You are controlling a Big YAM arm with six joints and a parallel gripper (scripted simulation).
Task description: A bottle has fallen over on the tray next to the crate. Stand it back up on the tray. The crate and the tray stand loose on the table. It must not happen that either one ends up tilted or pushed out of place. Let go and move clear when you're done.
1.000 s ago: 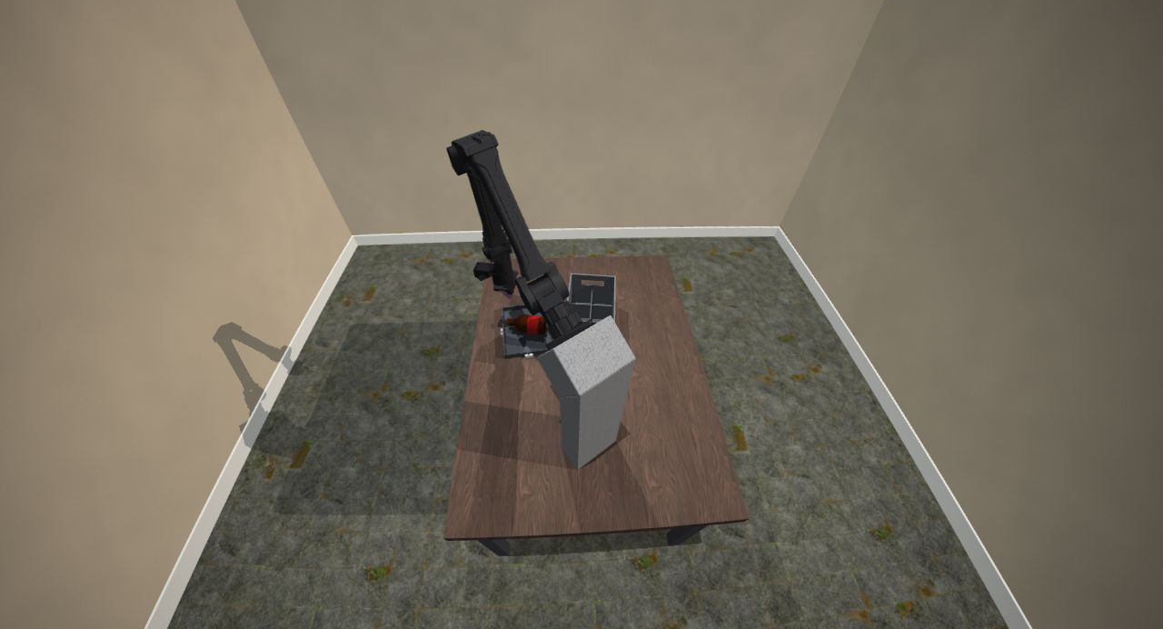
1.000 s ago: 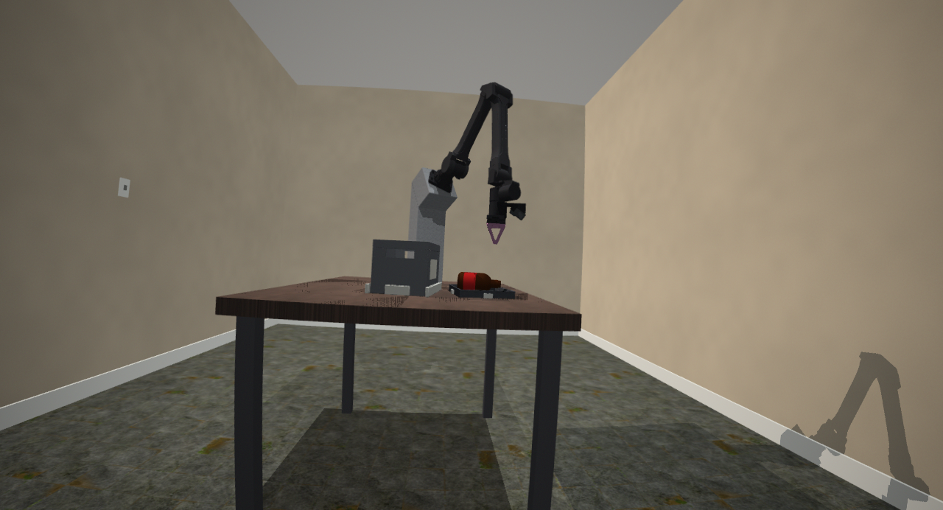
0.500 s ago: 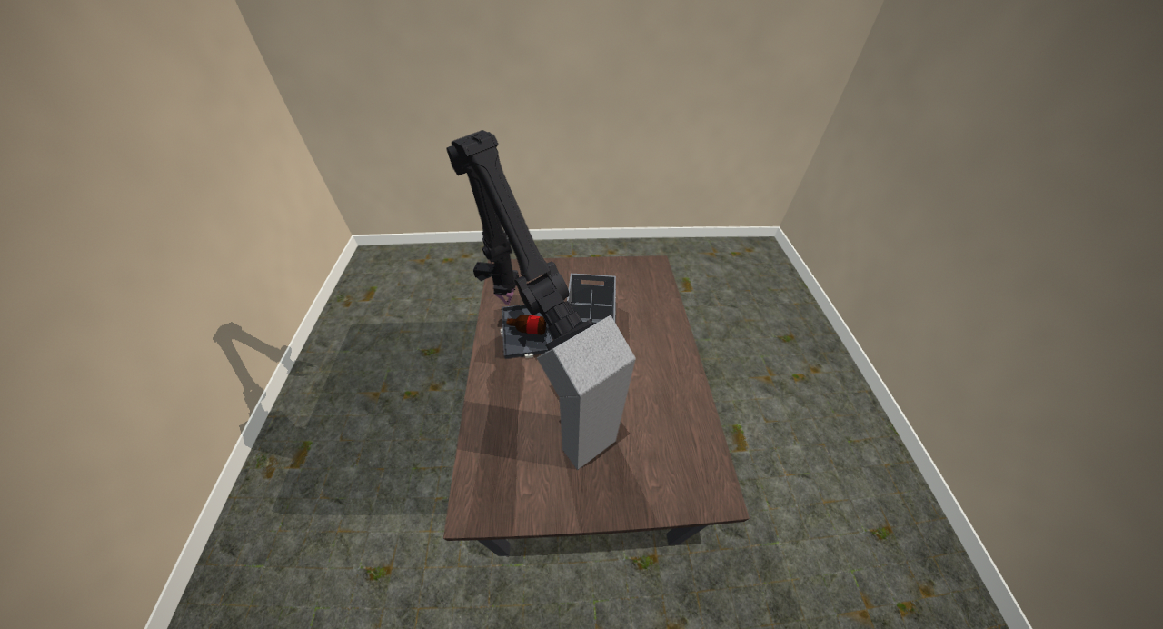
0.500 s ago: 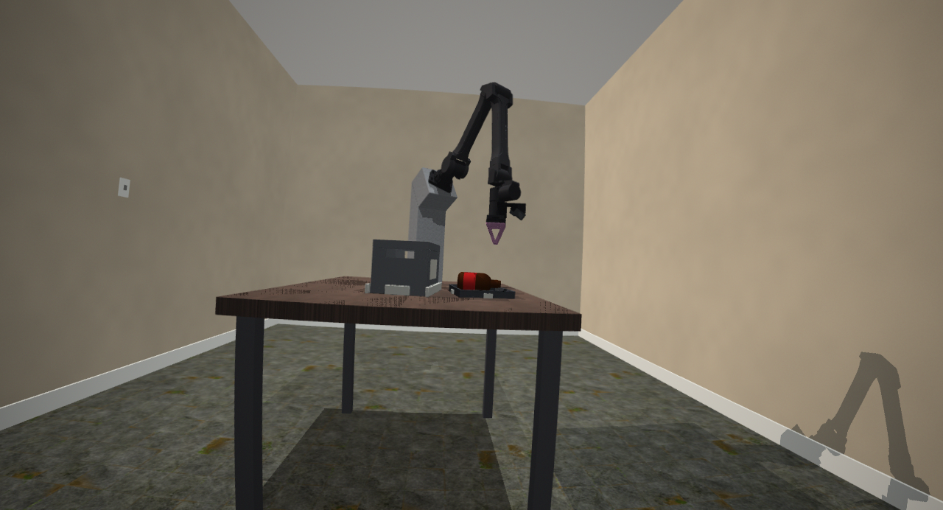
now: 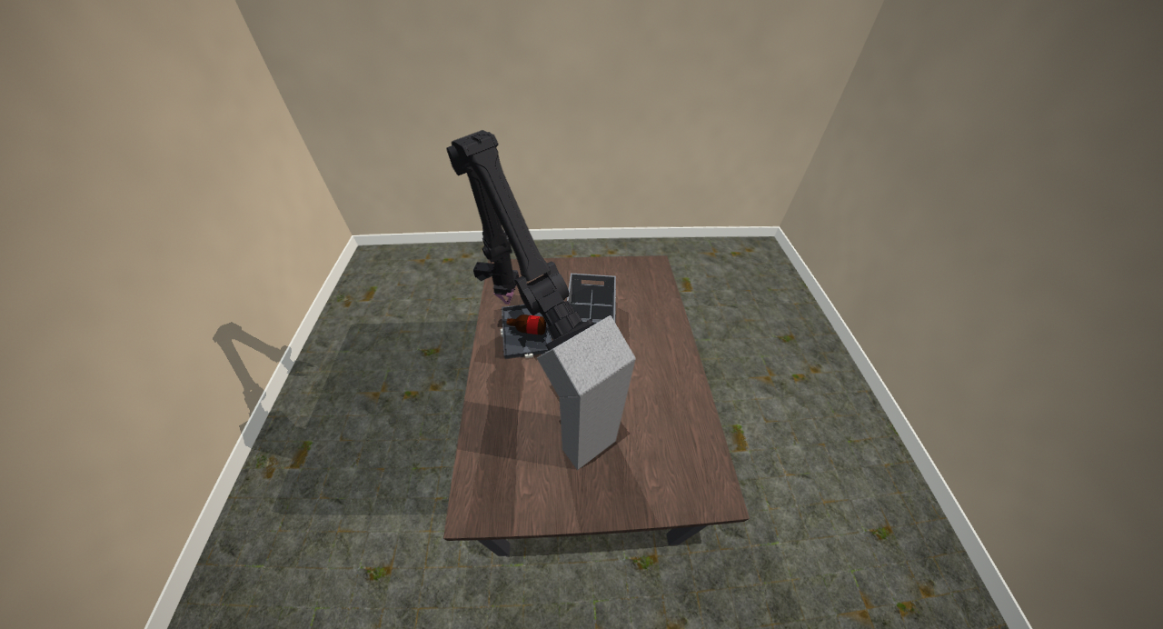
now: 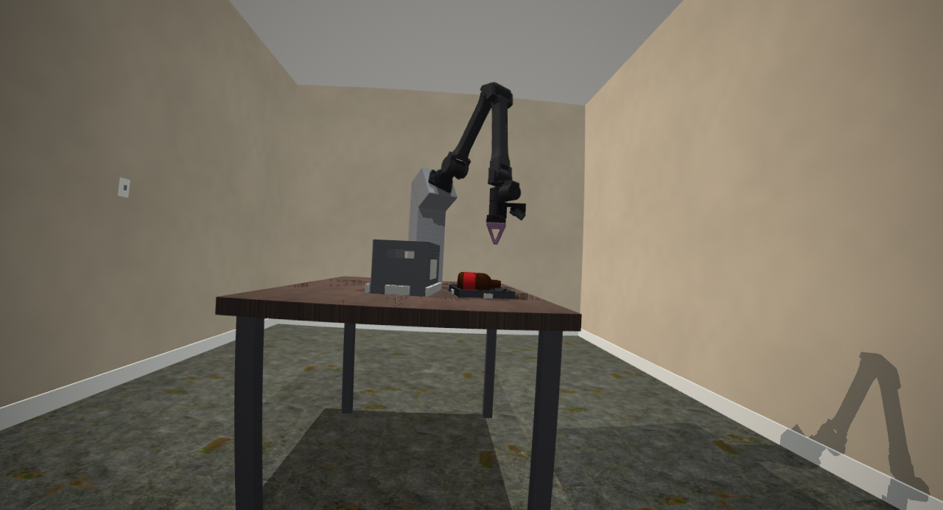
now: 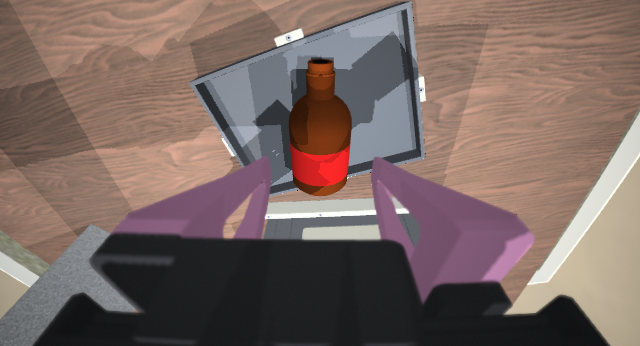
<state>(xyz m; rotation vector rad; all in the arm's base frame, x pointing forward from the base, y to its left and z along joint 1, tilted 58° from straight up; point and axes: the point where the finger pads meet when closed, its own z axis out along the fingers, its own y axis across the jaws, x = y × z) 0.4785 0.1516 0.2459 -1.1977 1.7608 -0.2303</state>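
A brown bottle with a red label [image 5: 531, 324] [image 6: 473, 281] [image 7: 320, 126] lies on its side on the shallow grey tray [image 5: 520, 348] [image 6: 471, 294] [image 7: 397, 111]. Its neck points away from the crate; in the wrist view its base overlaps the tray's crate-side rim. The dark grey crate [image 5: 577, 294] [image 6: 398, 273] [image 7: 285, 229] stands upright beside the tray. My gripper [image 5: 504, 297] [image 6: 495, 243] [image 7: 321, 166] points down, well above the bottle and touching nothing. Its pink fingers are partly open with nothing between them; in the wrist view they appear either side of the label end.
The light grey pedestal [image 5: 600, 405] [image 6: 421, 225] [image 7: 102, 268] carries the arm and stands on the wooden table [image 5: 674, 463] [image 6: 408, 318] [image 7: 500, 86]. The crate rises well above the tray's low rim. The tray lies near a long side edge of the table.
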